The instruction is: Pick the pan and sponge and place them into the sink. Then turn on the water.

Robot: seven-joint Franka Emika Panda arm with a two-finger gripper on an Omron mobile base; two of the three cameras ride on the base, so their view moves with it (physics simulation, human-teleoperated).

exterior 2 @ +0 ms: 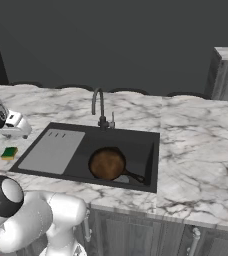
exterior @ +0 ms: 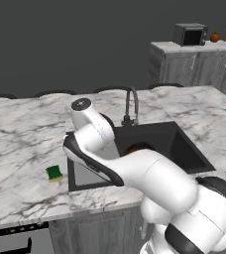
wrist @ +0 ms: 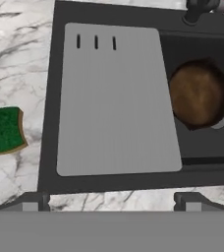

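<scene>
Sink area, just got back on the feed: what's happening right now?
The pan already lies in the basin of the sink. The sponge is on the marble counter beside the sink's drainboard side. The arm's pincer is open and empty, above the drainboard, nearer the sponge than the pan. No water runs from the faucet.

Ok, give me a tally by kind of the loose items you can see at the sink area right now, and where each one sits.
Round brown pan with dark rim: 1, lying in the basin of the black rectangular sink.
Green-topped rectangular sponge: 1, on the marble counter beside the sink's grey drainboard.
Total: 2
</scene>
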